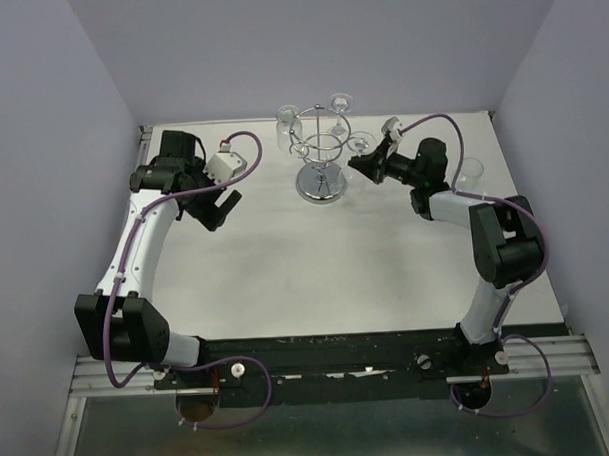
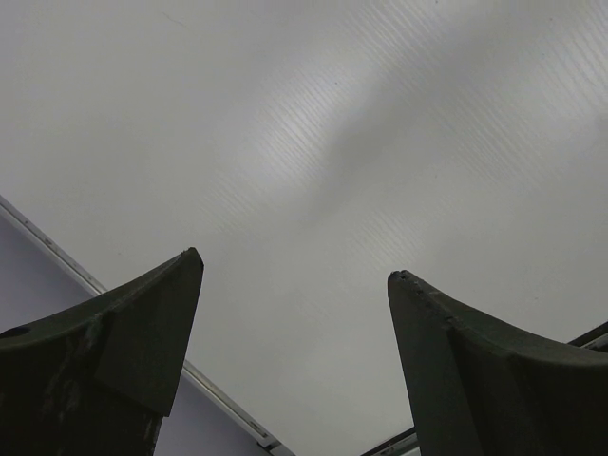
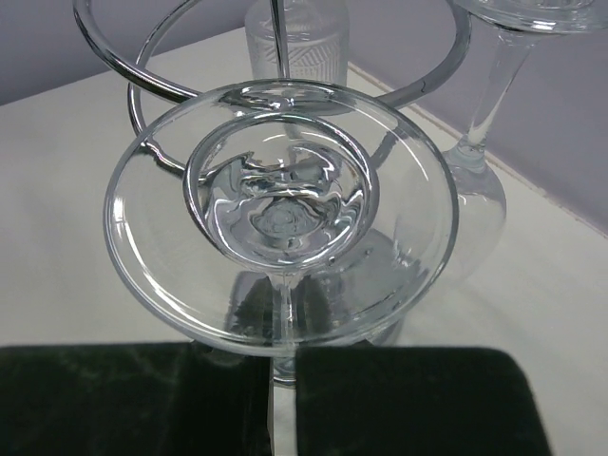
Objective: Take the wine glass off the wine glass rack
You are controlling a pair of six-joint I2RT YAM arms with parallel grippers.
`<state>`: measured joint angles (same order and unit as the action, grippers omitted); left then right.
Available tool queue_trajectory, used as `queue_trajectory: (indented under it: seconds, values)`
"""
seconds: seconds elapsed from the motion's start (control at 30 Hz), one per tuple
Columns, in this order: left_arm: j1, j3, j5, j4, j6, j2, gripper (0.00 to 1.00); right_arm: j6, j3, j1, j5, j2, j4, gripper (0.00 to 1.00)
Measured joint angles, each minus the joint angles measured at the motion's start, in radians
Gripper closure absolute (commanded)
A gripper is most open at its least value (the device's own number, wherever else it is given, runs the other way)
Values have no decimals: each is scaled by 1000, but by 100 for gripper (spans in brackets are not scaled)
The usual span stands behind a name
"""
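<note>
A: Wine glass [image 3: 280,214]: where is it located?
B: It is hung upside down on the right side of the wine glass rack [image 1: 321,183]. The foot is rested on a wire loop, so the bowl is carried clear of the desk [image 1: 316,278].
A: Right hand [image 3: 282,359]?
B: Almost fully closed, with the stem pinched between the pads just below the foot. That spot is probably chosen because the stem is the only thin part offered.
A: Left hand [image 2: 294,275]?
B: Spread wide, nothing held. It is parked over bare desk, well apart from the rack, and is judged to be placed out of the way.
A: Neighbours?
B: A second glass [image 3: 494,104] is hung just beside. A careful slide out of the loop is called for, so that it isn't knocked.
</note>
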<state>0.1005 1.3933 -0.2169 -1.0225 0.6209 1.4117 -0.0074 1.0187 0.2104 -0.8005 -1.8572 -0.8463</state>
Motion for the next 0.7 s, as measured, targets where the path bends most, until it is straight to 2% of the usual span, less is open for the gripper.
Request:
queue_trajectory:
  seconds: [0.33, 0.7]
  values:
    - [2, -26, -110, 84, -74, 0, 7, -14, -1, 0, 48, 126, 125, 99]
    - [57, -14, -211, 159, -141, 0, 6, -63, -7, 0, 88, 198, 290, 99]
